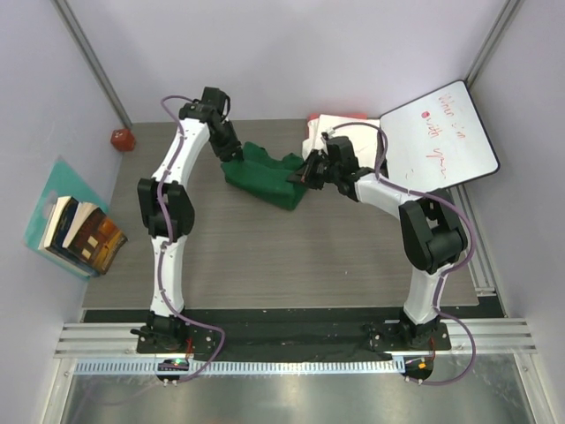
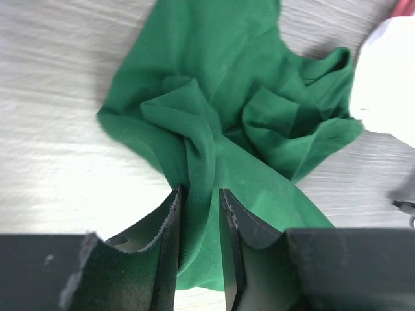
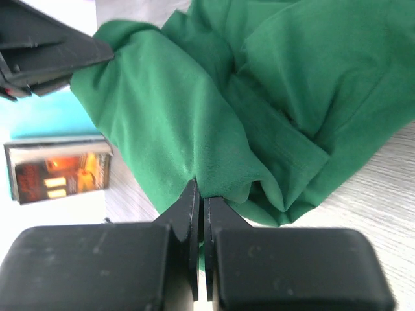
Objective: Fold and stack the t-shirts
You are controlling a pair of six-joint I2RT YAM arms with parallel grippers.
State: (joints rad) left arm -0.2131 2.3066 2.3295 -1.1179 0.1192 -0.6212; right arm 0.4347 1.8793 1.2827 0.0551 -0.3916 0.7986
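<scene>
The left tool point(image 2: 200, 192) is straddling a ridge of the green t-shirt point(image 1: 265, 177), jaws narrowly parted, while the shirt is hanging bunched between the 2 arms. The right tool point(image 3: 200, 194) is pinching its edge shut; the fold is likely calling for flattening first.

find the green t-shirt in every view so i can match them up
Top external: the green t-shirt lies upper centre, bunched between the two arms.
Left wrist: the green t-shirt fills the upper middle, with one fold running down between the fingers of the left gripper.
Right wrist: the green t-shirt fills the top and right, its edge pinched in the right gripper.
Shared landmark: the pale wood-grain table under it.
</scene>
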